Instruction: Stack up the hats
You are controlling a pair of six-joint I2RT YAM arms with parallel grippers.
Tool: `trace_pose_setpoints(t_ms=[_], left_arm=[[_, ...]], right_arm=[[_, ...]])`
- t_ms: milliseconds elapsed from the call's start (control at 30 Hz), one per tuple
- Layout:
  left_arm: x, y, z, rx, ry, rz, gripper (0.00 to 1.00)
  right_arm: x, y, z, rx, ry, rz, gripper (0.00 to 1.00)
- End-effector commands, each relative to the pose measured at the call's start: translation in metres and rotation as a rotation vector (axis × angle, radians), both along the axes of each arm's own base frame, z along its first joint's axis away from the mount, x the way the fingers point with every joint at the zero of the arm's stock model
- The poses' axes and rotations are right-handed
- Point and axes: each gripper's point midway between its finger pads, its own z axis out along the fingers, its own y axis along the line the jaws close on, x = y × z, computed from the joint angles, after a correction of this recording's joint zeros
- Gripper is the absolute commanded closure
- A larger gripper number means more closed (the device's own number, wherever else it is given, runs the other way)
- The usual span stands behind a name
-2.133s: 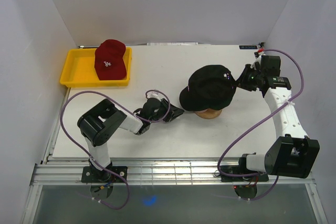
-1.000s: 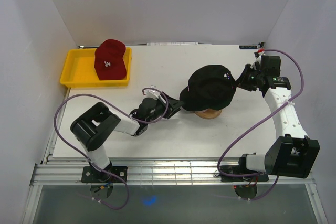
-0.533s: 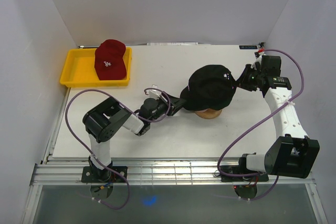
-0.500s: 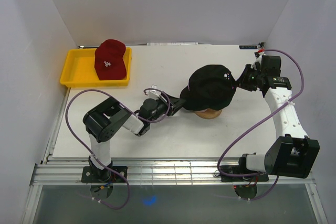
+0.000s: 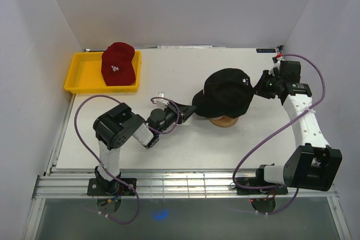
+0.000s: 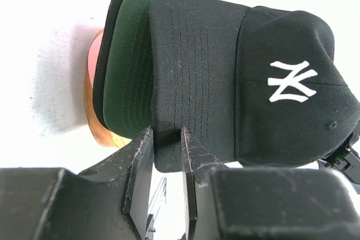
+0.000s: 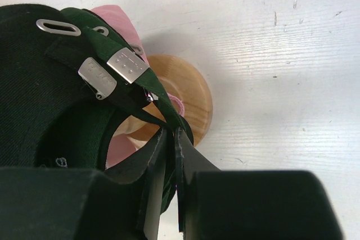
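Note:
A black cap (image 5: 228,91) with a white NY logo (image 6: 291,81) lies on top of a dark green cap (image 6: 132,77). Both sit on the round wooden stand (image 5: 224,122) in mid-table. My left gripper (image 5: 190,111) is shut on the black cap's brim, which shows between its fingers in the left wrist view (image 6: 166,139). My right gripper (image 5: 257,87) is at the caps' back, shut on a dark green back strap (image 7: 163,96) just above the stand (image 7: 185,88). A red cap (image 5: 118,63) lies apart in the yellow tray (image 5: 84,77).
The yellow tray stands at the far left corner by the left wall. Something pink (image 7: 121,18) shows under the stacked caps on the stand. White walls close in the table on the left, back and right.
My left gripper has moved up to the black cap's brim and closed on it, and its elbow swung right. The right arm has barely moved.

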Motion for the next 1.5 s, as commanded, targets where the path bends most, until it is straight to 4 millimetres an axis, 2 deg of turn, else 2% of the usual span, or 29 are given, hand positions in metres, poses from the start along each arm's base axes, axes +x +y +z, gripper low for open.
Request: trace_pose_setpoints(t_ms=[0, 100, 333, 667, 833, 967, 1067, 1333, 1467], left_arm=[[0.002, -0.004, 0.016, -0.054, -0.035, -0.009, 0.86], [0.000, -0.005, 0.008, -0.041, -0.011, -0.018, 1.00], [-0.003, -0.001, -0.008, -0.020, 0.044, -0.012, 1.00], [-0.003, -0.001, -0.050, 0.104, 0.213, -0.008, 1.00], [0.000, -0.008, -0.055, 0.135, 0.242, -0.022, 1.00], [0.002, -0.007, -0.068, 0.202, 0.295, -0.018, 1.00], [0.005, -0.008, -0.069, 0.227, 0.302, -0.013, 1.00], [0.012, -0.006, -0.055, 0.222, 0.269, -0.016, 1.00], [0.011, -0.002, -0.058, 0.239, 0.280, -0.013, 1.00]], right_arm=[[0.003, -0.006, 0.000, -0.022, -0.020, -0.008, 0.84], [0.003, -0.006, 0.000, -0.018, -0.021, -0.008, 0.84], [0.003, -0.006, -0.001, -0.019, -0.019, -0.014, 0.84], [0.002, -0.014, -0.009, -0.053, 0.002, -0.046, 0.84], [0.000, -0.016, -0.011, -0.060, 0.004, -0.054, 0.84], [-0.001, -0.022, -0.011, -0.089, 0.008, -0.074, 0.86], [-0.003, -0.026, -0.011, -0.107, 0.006, -0.090, 0.87], [-0.004, -0.026, -0.013, -0.100, 0.001, -0.098, 0.89], [-0.004, -0.025, -0.010, -0.098, -0.014, -0.098, 0.89]])
